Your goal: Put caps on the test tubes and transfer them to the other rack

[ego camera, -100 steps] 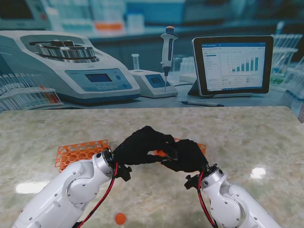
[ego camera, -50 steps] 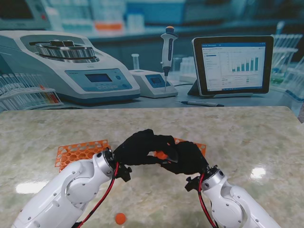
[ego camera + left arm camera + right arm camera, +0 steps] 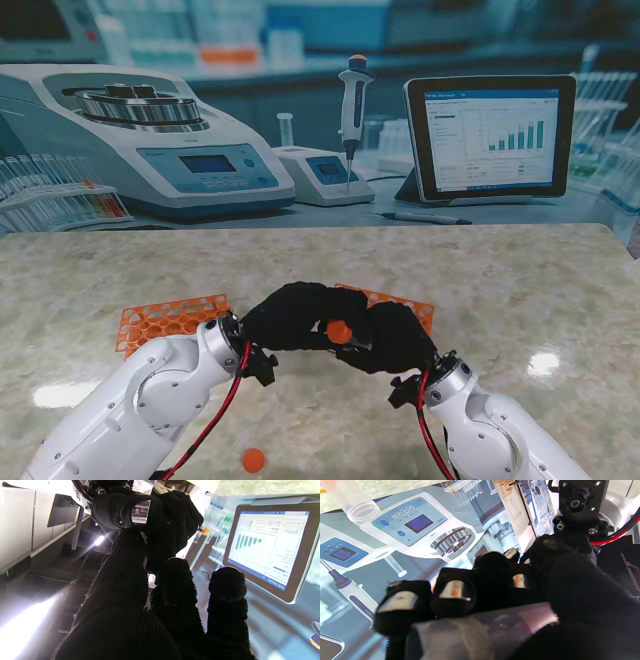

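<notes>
Both black-gloved hands meet over the table's middle. My right hand (image 3: 395,338) is shut on a clear test tube (image 3: 482,627), which lies across its palm in the right wrist view. An orange cap (image 3: 339,331) shows where the two hands touch, at the fingertips of my left hand (image 3: 295,313), which is closed on it. The left wrist view has my left fingers (image 3: 175,585) pointing at the right hand (image 3: 170,517), and the cap is hidden there. One orange rack (image 3: 165,320) lies left of the hands, another (image 3: 405,300) just behind them.
A loose orange cap (image 3: 254,460) lies on the marble near me, between the arms. An open, uncapped tube (image 3: 357,505) appears in the right wrist view. A centrifuge (image 3: 140,140), pipette (image 3: 352,110) and tablet (image 3: 490,135) belong to the backdrop behind the table's far edge.
The joined hands have shifted slightly toward me and turned. The orange cap, mostly hidden before, now shows fully between them.
</notes>
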